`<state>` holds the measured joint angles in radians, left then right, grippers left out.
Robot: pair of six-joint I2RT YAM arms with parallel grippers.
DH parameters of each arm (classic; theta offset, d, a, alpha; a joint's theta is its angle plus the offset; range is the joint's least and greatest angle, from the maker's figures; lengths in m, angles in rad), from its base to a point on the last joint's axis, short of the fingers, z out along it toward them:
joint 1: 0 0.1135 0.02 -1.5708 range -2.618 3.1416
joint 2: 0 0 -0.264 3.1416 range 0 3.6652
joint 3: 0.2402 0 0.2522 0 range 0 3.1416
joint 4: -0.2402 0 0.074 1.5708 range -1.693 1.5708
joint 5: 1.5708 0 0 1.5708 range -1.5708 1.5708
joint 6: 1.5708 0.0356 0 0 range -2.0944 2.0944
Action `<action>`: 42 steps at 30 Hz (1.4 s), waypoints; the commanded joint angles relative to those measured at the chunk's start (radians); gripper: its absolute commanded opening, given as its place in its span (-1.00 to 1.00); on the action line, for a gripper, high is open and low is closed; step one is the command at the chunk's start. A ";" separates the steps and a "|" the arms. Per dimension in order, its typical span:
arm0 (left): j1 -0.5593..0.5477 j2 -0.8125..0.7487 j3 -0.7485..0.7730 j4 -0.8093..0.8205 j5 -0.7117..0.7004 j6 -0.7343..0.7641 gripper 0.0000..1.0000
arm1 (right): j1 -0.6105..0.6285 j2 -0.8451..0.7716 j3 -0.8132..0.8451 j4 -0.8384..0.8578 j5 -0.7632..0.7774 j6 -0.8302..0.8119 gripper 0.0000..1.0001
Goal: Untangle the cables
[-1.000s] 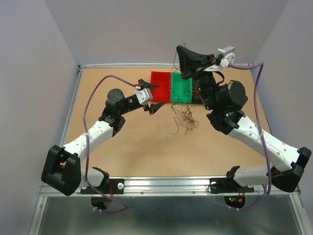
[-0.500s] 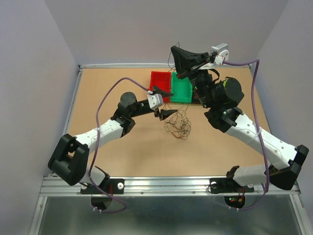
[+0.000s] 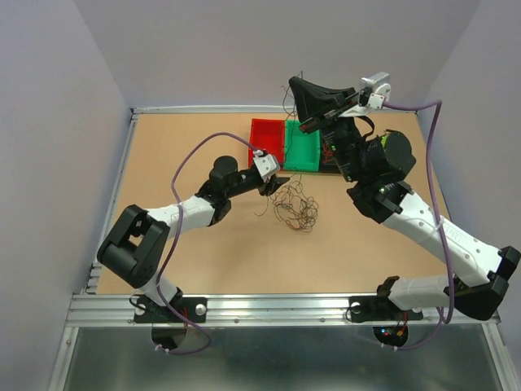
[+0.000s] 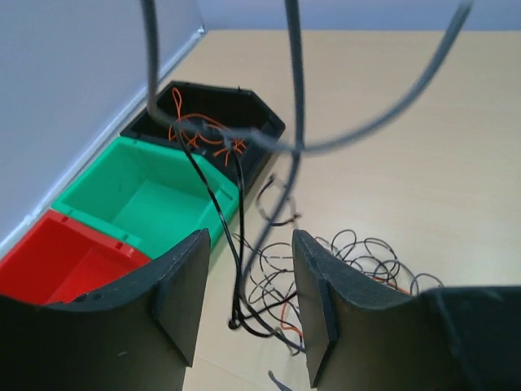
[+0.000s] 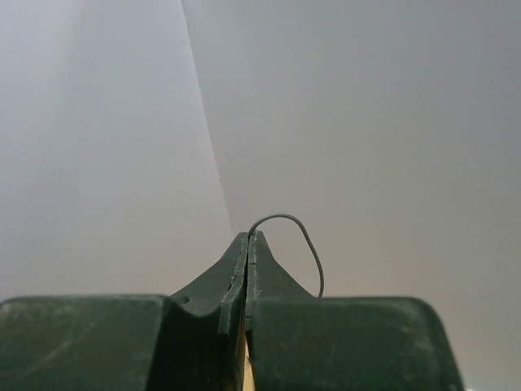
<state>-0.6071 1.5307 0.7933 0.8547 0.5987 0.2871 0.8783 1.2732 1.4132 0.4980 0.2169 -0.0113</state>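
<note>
Cables [image 3: 295, 204] beside green bin [image 3: 303, 151], red bin [image 3: 265, 138], left pincer [image 3: 273, 186] near

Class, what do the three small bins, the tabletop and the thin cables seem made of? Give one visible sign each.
Red bin, green bin, black bin: likely moulded plastic, matte; uniform colour, thin even walls. Tabletop: probably fibreboard, matte tan, no visible grain. Cables: perhaps coated wire; hair-thin strands holding springy loops.

readable text: none | labels, numbers: none (all views checked)
</note>
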 commanded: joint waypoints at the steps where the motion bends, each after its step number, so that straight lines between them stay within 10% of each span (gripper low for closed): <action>1: 0.000 0.042 0.014 0.012 -0.049 0.049 0.11 | 0.007 -0.078 0.056 0.027 0.002 -0.003 -0.99; 20: 0.055 0.174 0.136 -0.121 -0.384 0.081 -0.74 | 0.008 -0.311 -0.025 0.057 0.140 -0.049 -0.99; 42: 0.125 -0.092 -0.043 0.072 -0.468 -0.042 -0.60 | -0.027 0.049 0.038 0.083 0.271 -0.320 -0.99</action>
<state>-0.4976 1.4700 0.7605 0.8379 0.2188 0.3038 0.8783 1.2522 1.4113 0.5480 0.4351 -0.2348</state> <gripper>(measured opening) 0.191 0.012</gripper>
